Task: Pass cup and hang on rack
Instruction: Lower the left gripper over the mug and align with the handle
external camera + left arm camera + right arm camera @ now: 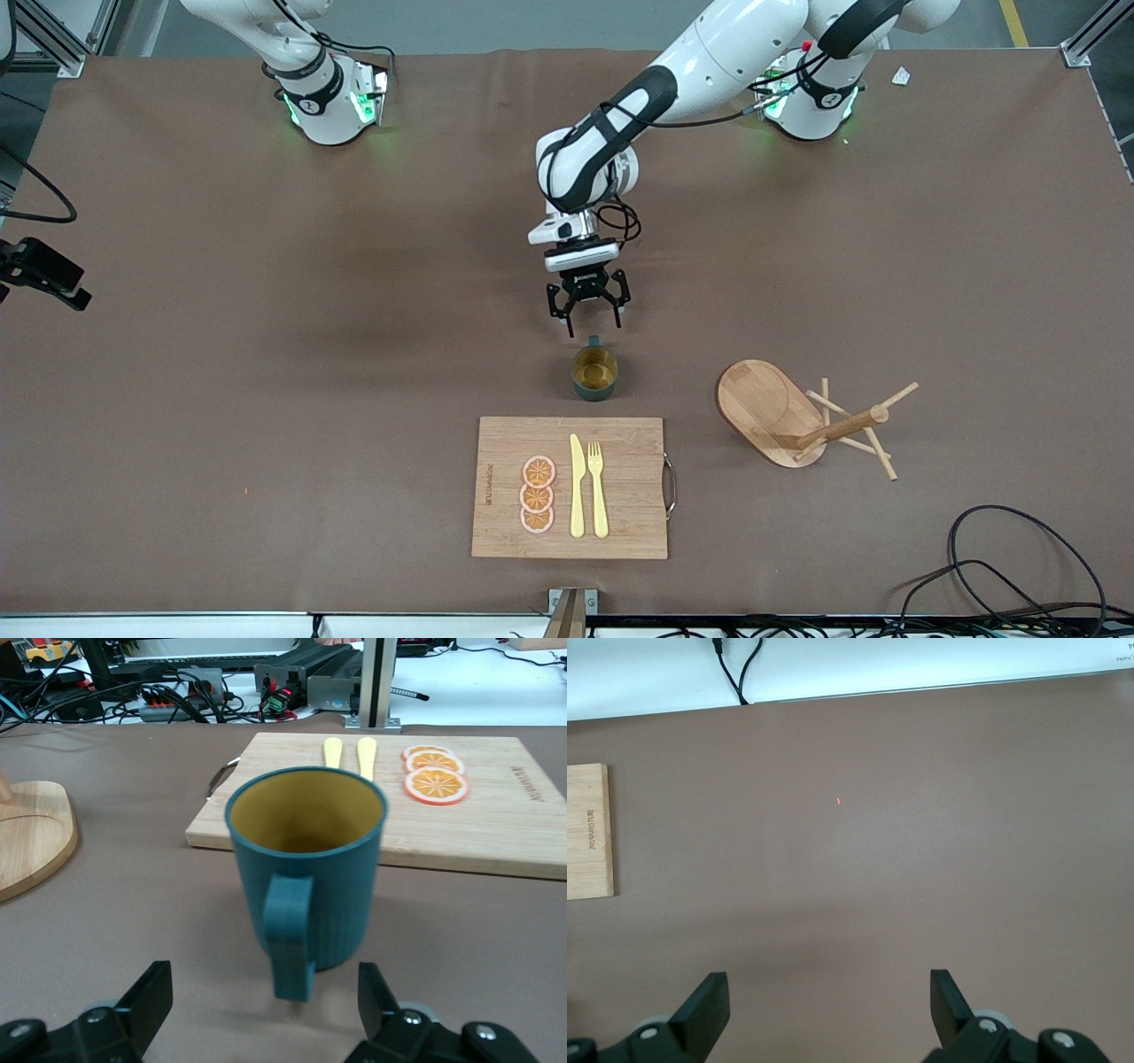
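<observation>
Front view: the left arm reaches from its base at the upper right of the frame, elbow bent, wrist pointing down toward mid-table. Its left gripper (589,321) hangs low with jaws spread wide, holding nothing, just above the cup (594,372) in the frame. The cup stands upright at frame centre, handle turned toward the gripper, touching neither finger. Just below it in the frame lies the board (570,487), and the rack (802,416) stands upright at the centre right. In the left wrist view the cup (306,877) sits ahead of the open fingers (146,1001). The right arm waits at its base; its right gripper (828,1010) is open over bare table.
</observation>
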You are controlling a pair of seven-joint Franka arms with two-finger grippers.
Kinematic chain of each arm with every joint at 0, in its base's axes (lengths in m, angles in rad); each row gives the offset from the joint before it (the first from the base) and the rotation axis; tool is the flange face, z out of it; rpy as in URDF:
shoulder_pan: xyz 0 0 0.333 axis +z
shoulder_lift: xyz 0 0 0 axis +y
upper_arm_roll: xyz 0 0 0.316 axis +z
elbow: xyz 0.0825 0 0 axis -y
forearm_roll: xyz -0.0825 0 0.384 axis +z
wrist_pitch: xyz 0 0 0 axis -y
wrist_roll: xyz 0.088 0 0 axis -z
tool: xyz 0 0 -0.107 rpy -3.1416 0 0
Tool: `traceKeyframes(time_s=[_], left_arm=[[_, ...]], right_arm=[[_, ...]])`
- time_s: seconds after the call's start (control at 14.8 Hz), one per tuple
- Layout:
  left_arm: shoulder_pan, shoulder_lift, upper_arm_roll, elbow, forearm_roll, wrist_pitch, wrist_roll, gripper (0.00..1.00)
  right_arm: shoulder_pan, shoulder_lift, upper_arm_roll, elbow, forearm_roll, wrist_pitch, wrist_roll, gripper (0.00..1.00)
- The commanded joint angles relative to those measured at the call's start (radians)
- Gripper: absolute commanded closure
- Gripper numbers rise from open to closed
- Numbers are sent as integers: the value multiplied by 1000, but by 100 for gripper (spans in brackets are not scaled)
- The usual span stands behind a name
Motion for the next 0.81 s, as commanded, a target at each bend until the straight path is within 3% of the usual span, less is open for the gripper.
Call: traceKeyframes(time_s=[0.0, 0.27, 0.74], left_arm=[[3, 2, 3, -5, 41, -3, -25, 8], [9, 22, 16, 24, 65, 9, -25, 12], [9, 57, 18, 78, 65, 13, -22, 34]], right_arm=[[3, 2, 4, 11, -17, -3, -4, 0], [1, 2, 2, 11, -14, -3, -4, 0], [0, 2, 2, 11, -11, -2, -4, 0]])
